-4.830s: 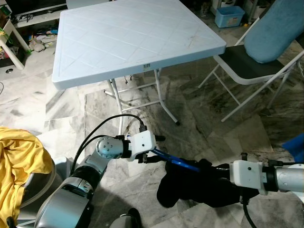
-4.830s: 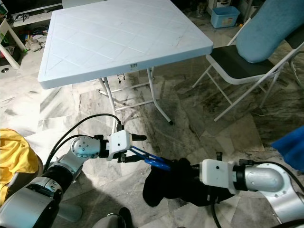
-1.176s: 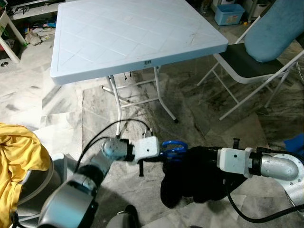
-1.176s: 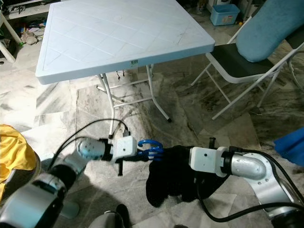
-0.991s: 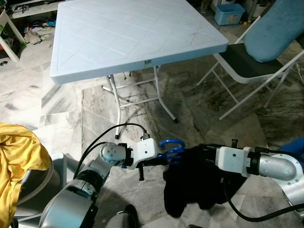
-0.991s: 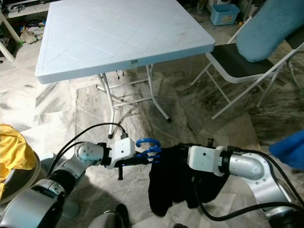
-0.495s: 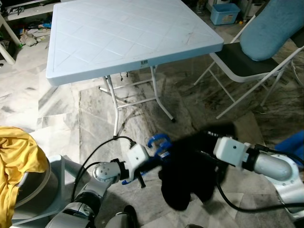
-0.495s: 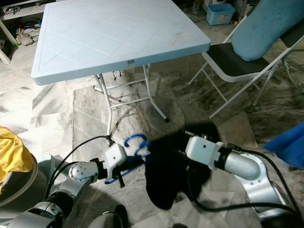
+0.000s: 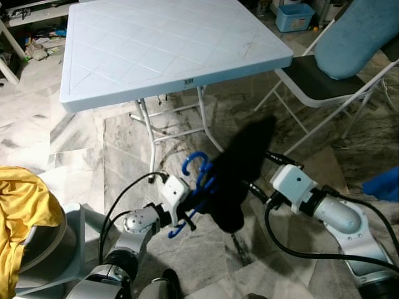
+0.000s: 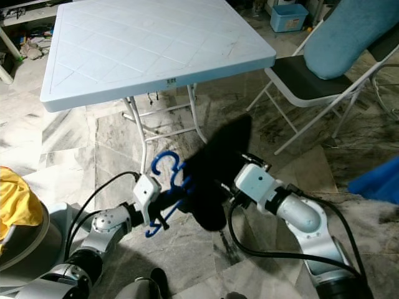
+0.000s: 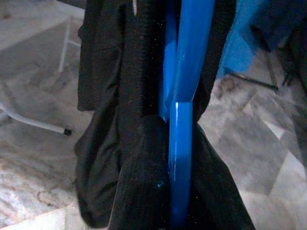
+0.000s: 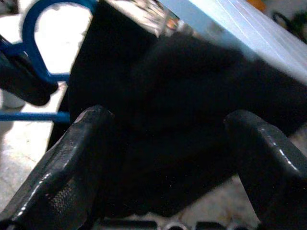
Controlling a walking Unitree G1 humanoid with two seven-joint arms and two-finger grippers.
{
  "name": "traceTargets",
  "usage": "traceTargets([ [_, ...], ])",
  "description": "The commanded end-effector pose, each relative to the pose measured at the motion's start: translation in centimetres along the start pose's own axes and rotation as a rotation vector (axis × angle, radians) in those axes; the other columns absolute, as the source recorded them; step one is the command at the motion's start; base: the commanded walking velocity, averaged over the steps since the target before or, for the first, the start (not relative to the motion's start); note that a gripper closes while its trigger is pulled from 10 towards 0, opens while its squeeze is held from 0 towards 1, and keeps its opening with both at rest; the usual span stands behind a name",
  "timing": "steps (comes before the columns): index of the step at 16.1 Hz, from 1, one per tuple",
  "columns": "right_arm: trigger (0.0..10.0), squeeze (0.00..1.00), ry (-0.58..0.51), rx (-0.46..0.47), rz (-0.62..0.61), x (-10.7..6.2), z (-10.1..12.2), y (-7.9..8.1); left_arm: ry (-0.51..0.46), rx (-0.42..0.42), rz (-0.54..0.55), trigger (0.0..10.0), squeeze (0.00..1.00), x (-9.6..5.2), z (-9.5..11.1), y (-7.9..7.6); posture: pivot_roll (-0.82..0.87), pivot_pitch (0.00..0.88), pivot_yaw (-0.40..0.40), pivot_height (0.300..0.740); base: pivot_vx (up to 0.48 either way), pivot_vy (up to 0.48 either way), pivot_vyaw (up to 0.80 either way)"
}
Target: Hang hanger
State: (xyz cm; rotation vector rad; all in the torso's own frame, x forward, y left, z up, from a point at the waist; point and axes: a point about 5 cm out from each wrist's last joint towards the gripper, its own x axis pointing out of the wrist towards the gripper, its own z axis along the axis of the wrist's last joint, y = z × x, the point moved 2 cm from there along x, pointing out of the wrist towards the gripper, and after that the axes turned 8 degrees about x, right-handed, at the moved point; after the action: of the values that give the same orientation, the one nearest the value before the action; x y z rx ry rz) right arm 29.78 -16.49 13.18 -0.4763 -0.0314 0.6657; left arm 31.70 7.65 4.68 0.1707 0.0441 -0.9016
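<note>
Left gripper (image 9: 198, 200) was closed on the blue hanger (image 9: 194, 168), gripping it at the lower bar and neck; the hook curled upward above the fingers, out over the marble floor (image 9: 75, 156) in front of the near edge of the white folding table (image 9: 168, 43). In the left wrist view the hanger's blue shaft (image 11: 181, 143) ran straight down between folds of black garment (image 11: 124, 120), cloth wrapped on both sides of it. Right gripper (image 12: 177, 158) stood wide open, its two black fingers (image 12: 72, 163) spread either side of the black garment, pads apparently apart from the cloth though contact could not be judged. The garment (image 9: 240, 168) hung off the hanger as a dark, bunched mass between the two grippers, drooping toward the floor. A folding chair (image 9: 324, 81) with a blue-grey cushion stood by the table's right corner. Yellow cloth (image 9: 22, 212) lay in a basket at the robot's left.
</note>
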Motion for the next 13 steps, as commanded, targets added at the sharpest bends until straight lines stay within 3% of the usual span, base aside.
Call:
traceTargets([
  [1,10.0,1.0,0.024,0.038,-0.044,-0.3,-0.5,-0.1,-0.052,0.003,0.029,0.0,0.0,0.4,1.2,0.6,-0.25,0.163,0.053,0.74,0.0,0.0,0.0],
  [2,10.0,1.0,0.04,0.07,-0.113,-0.2,-1.0,-0.4,-0.066,-0.013,0.034,0.0,0.0,0.7,1.4,0.5,-0.24,0.165,0.053,0.74,0.0,0.0,0.0],
  [3,10.0,0.39,0.032,0.151,-0.169,-0.2,-1.3,-0.3,-0.086,-0.031,0.028,0.0,0.0,1.0,1.7,0.2,-0.24,0.168,0.053,0.74,0.0,0.0,0.0],
  [4,10.0,0.0,0.028,0.188,-0.196,-0.1,-1.4,-0.2,-0.093,-0.032,0.022,0.0,0.0,1.2,1.9,0.0,-0.24,0.169,0.053,0.74,0.0,0.0,0.0],
  [6,10.0,0.0,0.038,0.342,-0.322,0.2,-2.2,-0.3,-0.104,-0.04,-0.013,0.0,0.0,1.9,2.4,-0.6,-0.23,0.17,0.061,0.74,0.0,0.0,0.0],
  [8,10.0,0.0,0.061,0.405,-0.429,0.3,-2.7,-0.9,-0.101,-0.022,-0.029,0.0,0.0,2.2,2.7,-0.8,-0.23,0.169,0.069,0.74,0.0,0.0,0.0],
  [10,10.0,0.0,-0.037,0.537,-0.385,0.7,-2.0,-0.4,-0.088,-0.011,-0.05,0.0,0.0,2.5,2.9,-1.0,-0.23,0.167,0.075,0.74,0.0,0.0,0.0],
  [11,10.0,0.0,-0.022,0.523,-0.423,0.6,-2.1,-0.7,-0.085,-0.007,-0.053,0.0,0.0,2.5,2.9,-1.0,-0.23,0.169,0.08,0.74,0.0,0.0,0.0],
  [13,10.0,0.0,-0.046,0.605,-0.344,0.7,-1.7,0.0,-0.079,0.002,-0.059,0.0,0.0,2.6,3.0,-1.0,-0.22,0.169,0.083,0.74,0.0,0.0,0.0],
])
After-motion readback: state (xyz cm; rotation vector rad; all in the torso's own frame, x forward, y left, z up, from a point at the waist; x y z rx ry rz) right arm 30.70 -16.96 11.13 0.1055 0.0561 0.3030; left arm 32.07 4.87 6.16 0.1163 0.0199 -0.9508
